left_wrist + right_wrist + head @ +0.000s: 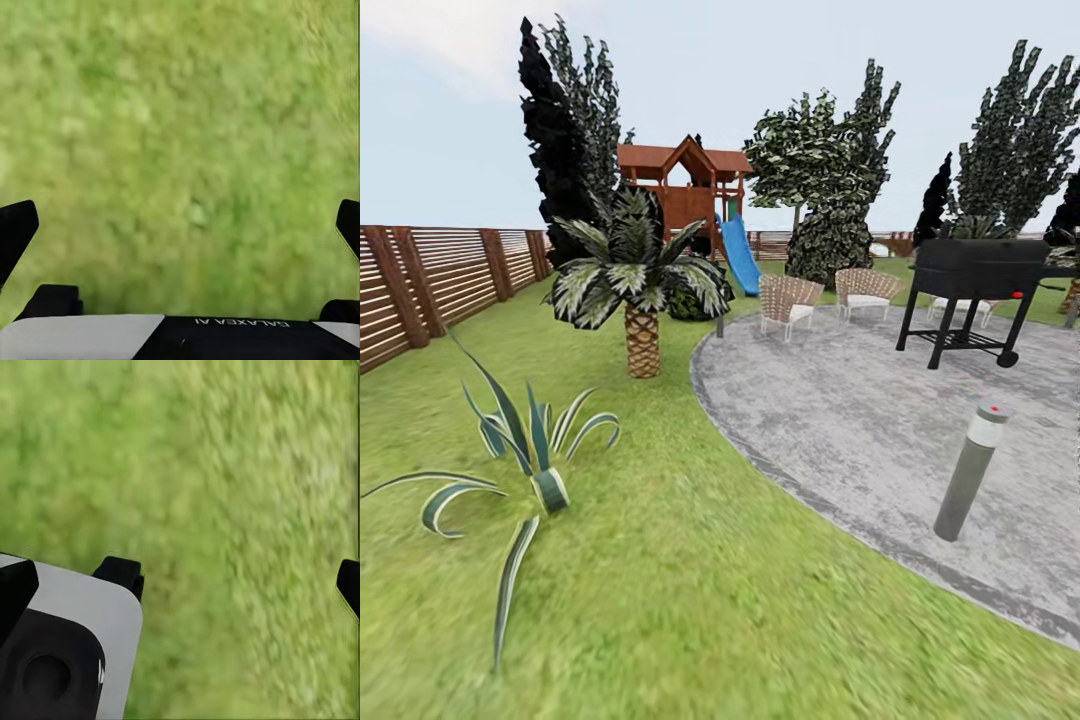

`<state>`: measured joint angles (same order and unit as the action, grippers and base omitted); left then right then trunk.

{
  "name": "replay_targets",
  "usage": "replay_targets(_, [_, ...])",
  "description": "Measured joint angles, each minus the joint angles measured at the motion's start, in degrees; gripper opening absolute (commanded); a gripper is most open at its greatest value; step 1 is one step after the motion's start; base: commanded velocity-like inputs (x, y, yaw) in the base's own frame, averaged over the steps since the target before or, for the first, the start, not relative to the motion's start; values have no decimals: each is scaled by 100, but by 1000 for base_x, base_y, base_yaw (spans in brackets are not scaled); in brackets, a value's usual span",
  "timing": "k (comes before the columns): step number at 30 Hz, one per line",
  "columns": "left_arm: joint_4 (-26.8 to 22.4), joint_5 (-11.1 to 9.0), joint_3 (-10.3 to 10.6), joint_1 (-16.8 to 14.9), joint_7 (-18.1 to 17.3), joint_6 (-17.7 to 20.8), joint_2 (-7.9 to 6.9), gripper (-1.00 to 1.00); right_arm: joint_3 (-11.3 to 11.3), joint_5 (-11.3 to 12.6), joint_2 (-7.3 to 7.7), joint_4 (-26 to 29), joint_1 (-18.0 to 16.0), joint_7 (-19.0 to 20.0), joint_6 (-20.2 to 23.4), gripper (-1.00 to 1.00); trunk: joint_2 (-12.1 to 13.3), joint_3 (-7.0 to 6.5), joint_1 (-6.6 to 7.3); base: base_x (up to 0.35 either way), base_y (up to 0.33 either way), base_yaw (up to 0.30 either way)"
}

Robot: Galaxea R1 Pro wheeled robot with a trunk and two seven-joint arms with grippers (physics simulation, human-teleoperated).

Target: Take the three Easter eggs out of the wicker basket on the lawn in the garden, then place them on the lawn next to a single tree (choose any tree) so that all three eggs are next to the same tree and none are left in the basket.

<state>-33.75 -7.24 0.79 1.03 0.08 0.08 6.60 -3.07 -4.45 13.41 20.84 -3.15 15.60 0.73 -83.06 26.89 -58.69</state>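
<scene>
Head view shows lawn [660,560], a short palm [635,290], a patio [880,420]; basket and eggs unsighted, so scan on slowly. Left gripper [180,225] and right gripper [180,585] gape wide, empty

The right gripper [180,581], jaws spread wide and empty, hangs over blurred lawn [240,472].

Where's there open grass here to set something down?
Open grass runs between the striped spiky plant and the grey patio's curved edge. Another strip lies between the fence and the small palm. The patio's far side is crowded: chairs, grill.
</scene>
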Motion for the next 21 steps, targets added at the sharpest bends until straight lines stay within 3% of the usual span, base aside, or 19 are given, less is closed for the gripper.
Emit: replay_targets(21, [0, 0, 0, 0, 0, 0, 0, 100, -1, -7, 0, -1, 0, 0, 4, 100, 0, 0, 0, 341, 0, -26])
